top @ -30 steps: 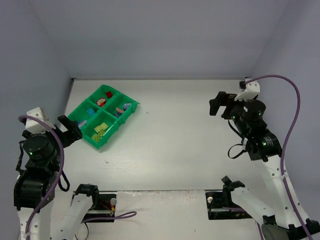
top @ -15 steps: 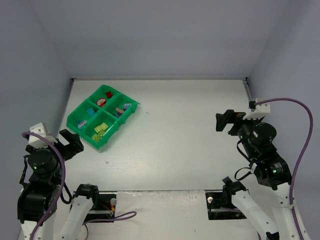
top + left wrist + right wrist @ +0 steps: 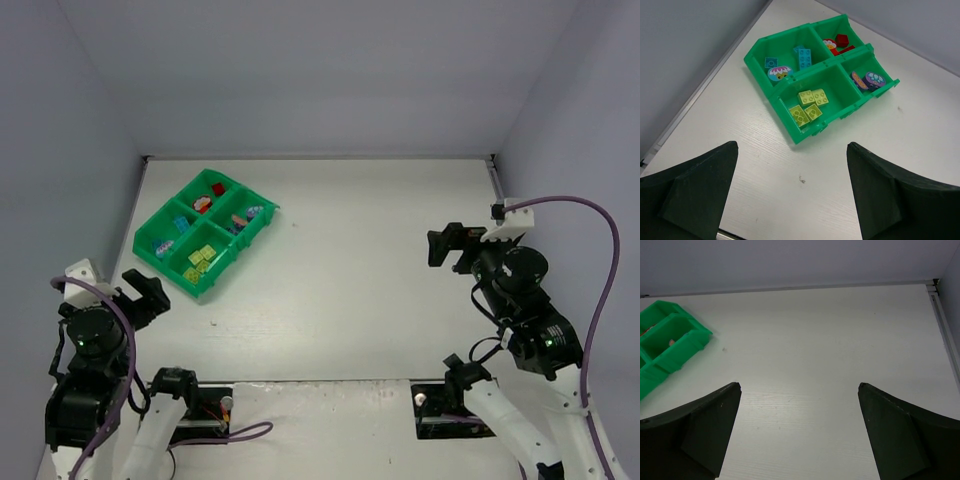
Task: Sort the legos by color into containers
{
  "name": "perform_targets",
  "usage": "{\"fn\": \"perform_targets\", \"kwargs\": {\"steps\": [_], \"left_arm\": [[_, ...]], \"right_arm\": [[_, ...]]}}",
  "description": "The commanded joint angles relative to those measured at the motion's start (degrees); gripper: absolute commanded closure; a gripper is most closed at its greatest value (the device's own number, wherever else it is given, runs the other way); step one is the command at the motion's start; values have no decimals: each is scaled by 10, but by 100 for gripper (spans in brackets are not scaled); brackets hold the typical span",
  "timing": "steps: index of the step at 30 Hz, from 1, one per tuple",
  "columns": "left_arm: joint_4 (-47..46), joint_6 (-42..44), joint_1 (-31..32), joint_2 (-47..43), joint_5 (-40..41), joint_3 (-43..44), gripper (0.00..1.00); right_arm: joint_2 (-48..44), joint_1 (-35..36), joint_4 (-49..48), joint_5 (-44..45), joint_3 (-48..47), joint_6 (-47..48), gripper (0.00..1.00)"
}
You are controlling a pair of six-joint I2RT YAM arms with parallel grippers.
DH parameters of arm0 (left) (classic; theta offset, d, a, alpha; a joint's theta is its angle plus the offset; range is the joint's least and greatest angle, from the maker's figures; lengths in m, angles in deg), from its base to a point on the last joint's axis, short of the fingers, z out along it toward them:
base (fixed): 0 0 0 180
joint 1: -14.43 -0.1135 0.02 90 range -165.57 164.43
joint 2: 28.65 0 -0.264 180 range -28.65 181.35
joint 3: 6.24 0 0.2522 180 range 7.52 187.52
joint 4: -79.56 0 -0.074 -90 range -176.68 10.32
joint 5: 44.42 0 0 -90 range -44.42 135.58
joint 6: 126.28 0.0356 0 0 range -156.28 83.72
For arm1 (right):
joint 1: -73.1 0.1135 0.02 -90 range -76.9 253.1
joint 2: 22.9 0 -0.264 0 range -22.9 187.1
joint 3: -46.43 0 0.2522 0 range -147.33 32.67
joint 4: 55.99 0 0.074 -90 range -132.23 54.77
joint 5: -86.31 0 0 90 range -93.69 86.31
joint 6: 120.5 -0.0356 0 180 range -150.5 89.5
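**Both arms drawn back from the tray; sorting looks finished.**

Over the past second the left pincer [image 3: 792,146] has retreated from the green tray [image 3: 832,117] toward its base, and the right pincer [image 3: 799,385] has sunk back too. Both stand with fingers wide apart, holding nothing. The tray sits at the far left of the worktop [image 3: 350,270], its compartments grouped by colour: red bricks [image 3: 840,42], cyan-blue bricks [image 3: 804,56], yellow-green bricks [image 3: 807,105], purple bricks [image 3: 867,80]. No loose brick shows on the worktop, so I judge the task done and the arms heading to rest.
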Motion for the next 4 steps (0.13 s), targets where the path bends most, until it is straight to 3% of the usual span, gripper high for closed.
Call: {"fn": "perform_targets", "kwargs": {"steps": [1, 4], "left_arm": [[-27, -9, -2, 21, 4, 6, 18], [-28, -9, -2, 26, -1, 3, 18]], "right_arm": [[7, 6, -32, 16, -6, 8, 0], [9, 13, -33, 16, -10, 8, 0]]}}
